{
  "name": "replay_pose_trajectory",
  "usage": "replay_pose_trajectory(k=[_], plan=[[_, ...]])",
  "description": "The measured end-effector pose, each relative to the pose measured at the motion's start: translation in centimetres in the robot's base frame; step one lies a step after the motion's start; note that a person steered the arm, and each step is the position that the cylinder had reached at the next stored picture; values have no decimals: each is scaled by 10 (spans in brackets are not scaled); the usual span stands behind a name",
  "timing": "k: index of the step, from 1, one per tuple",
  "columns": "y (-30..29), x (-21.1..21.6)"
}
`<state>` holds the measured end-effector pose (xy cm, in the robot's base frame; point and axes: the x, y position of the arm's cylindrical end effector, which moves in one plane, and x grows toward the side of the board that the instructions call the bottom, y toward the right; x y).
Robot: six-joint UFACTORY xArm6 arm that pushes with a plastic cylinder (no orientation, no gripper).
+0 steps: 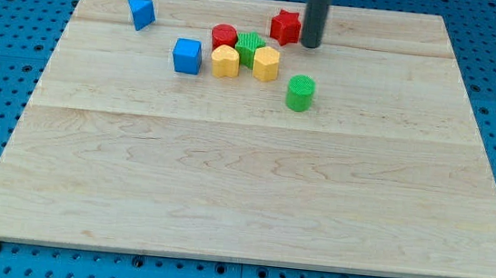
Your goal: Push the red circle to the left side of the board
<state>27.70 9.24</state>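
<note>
The red circle (224, 35) sits near the view's top, left of centre, touching a green block (250, 46) on its right and a yellow heart-shaped block (225, 61) below it. My tip (311, 46) stands at the view's top, just right of a red star block (285, 27), well to the right of the red circle. The rod comes down from the top edge.
A yellow hexagon block (266, 64) lies right of the yellow heart. A blue cube (187, 56) lies left of the cluster. A blue triangle (141, 12) lies at the upper left. A green cylinder (300, 93) stands below my tip. The wooden board (243, 193) lies on a blue pegboard.
</note>
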Motion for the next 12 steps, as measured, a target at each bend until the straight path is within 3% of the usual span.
replay_pose_trajectory(k=[1, 2, 3, 8, 11, 12], plan=[[-7, -10], [-63, -17], [-80, -18], [-103, -16], [-144, 87], [-115, 79]])
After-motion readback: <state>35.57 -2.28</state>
